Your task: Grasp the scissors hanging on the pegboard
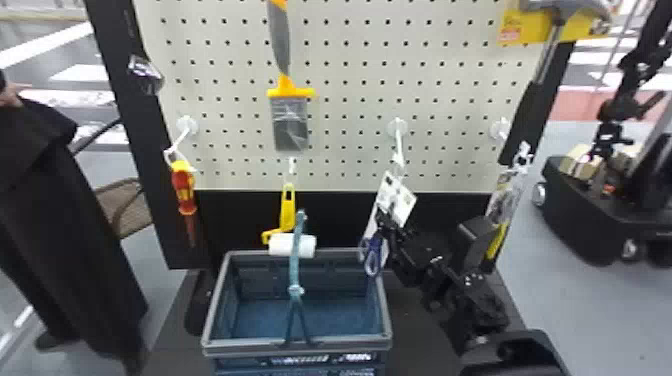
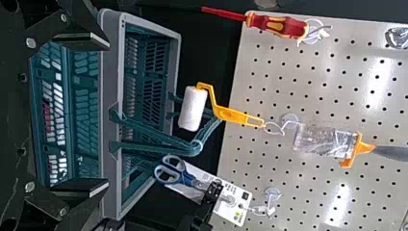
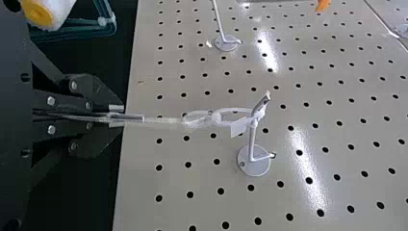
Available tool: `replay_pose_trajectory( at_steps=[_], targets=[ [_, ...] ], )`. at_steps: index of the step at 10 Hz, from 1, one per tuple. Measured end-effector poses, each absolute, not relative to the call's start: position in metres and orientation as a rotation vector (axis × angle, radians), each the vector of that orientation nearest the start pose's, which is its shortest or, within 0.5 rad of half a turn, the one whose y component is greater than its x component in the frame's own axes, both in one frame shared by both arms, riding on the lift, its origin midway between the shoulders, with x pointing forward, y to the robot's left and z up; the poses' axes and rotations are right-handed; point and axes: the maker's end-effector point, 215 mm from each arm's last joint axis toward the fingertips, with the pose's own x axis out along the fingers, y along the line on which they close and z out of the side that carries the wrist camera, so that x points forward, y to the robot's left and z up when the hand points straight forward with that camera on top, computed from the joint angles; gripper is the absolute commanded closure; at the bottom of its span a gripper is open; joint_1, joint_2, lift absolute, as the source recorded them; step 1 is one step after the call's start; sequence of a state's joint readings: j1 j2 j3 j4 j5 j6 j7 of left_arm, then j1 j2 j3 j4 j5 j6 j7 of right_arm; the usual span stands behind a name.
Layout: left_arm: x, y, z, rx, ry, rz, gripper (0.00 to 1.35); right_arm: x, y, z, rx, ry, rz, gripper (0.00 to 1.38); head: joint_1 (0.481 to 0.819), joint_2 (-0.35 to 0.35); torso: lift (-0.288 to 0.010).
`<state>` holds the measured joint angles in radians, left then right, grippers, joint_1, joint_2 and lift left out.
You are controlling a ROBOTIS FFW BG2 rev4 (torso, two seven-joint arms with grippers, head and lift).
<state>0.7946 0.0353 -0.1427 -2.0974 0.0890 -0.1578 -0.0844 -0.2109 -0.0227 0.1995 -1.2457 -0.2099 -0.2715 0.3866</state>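
Blue loop-handled scissors (image 1: pixel 371 254) on a flat white card (image 1: pixel 396 197) hang from a thin peg (image 1: pixel 397 127), right of centre on the cream perforated pegboard (image 1: pixel 350 75). Right gripper (image 3: pixel 120 117) is pinched tight on the scissors' thin card edge. Left gripper (image 2: pixel 103 113) is spread wide and holds nothing, in front of the grey-rimmed teal slatted basket (image 1: pixel 340 345), whose teal handles stand upright.

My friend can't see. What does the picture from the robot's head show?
The robot's black right hand grips the packaged blue-handled scissors, which hang from a hook on the pegboard. A grey basket sits below them.
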Motion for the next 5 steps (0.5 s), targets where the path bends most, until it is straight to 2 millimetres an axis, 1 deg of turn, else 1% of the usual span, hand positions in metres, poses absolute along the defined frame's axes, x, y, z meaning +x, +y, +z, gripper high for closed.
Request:
replay_pose_trajectory(
  at_steps=[5],
  targets=[
    [0.3427, 0.1414, -0.3756, -0.165, 0.111, -0.194, 0.28, 0.612, -0.0635, -0.3051, 0.136, -0.161, 0.539, 1.3, 0.549, 0.0, -0.1]
  ],
)
